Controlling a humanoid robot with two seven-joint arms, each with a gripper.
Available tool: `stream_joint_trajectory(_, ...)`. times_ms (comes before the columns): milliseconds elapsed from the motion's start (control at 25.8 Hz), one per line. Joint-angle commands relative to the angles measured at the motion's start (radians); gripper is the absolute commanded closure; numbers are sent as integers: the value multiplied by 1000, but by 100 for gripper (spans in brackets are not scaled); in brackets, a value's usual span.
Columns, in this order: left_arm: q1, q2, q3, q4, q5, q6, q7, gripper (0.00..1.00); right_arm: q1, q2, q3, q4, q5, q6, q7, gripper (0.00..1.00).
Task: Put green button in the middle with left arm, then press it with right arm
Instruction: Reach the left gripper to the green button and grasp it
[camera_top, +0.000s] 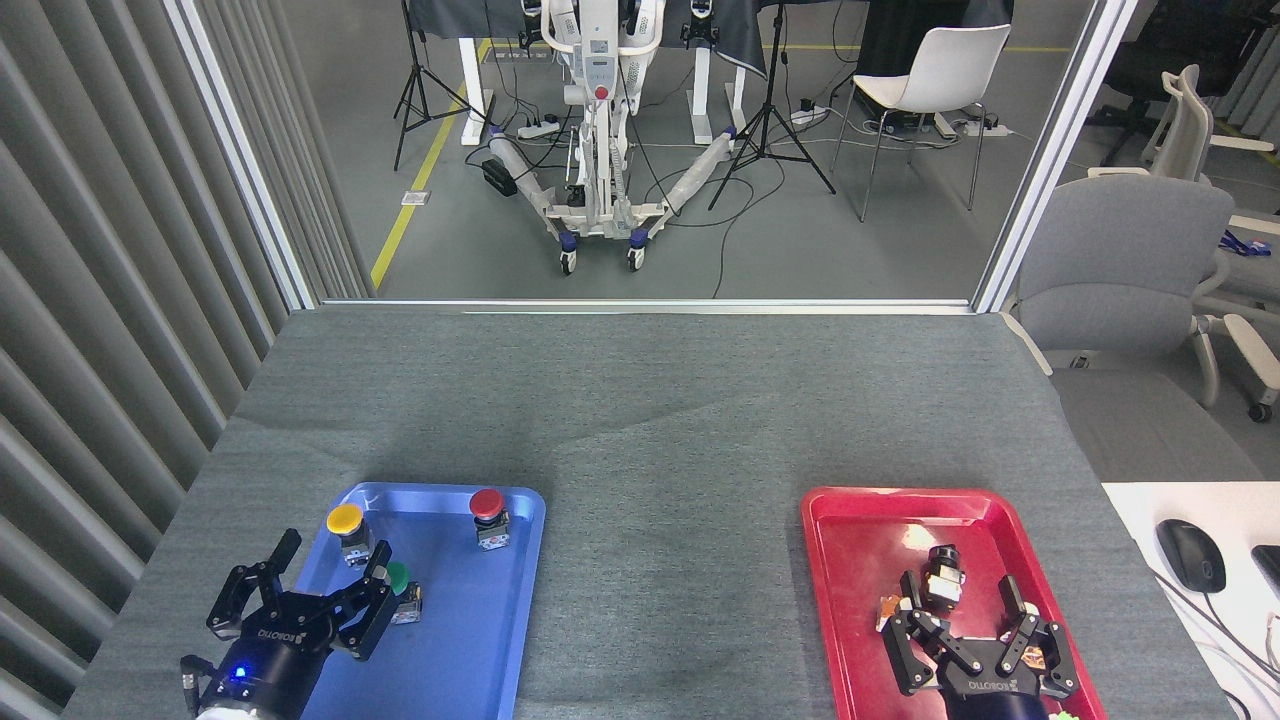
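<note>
In the blue tray (500, 640), the green button (400, 577) sits near its left edge, not yet picked up.

The left pincer (335, 575) hangs spread apart, one finger just beside the button's cap and partly hiding it. To grasp well, it should slide rightward until the base sits between the fingers, keeping clear of the yellow button (345, 519) close behind. The right pincer (962, 602) waits apart over the red tray (860, 520). The tabletop (660, 430) between is where the button should go.
</note>
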Motion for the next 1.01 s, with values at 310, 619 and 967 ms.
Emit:
stream_joint_trajectory(310, 0, 0, 6, -4, 8, 10, 1, 5, 1, -1, 2, 0, 1, -16, -3, 0)
stream_joint_trajectory(619, 51, -31, 2, -52, -2, 10, 4, 9, 4, -3, 2, 2, 2, -16, -3, 0)
stream_joint_trajectory(967, 121, -132, -3, -41, -99, 12, 100, 10, 4, -1, 2, 2, 5, -16, -3, 0)
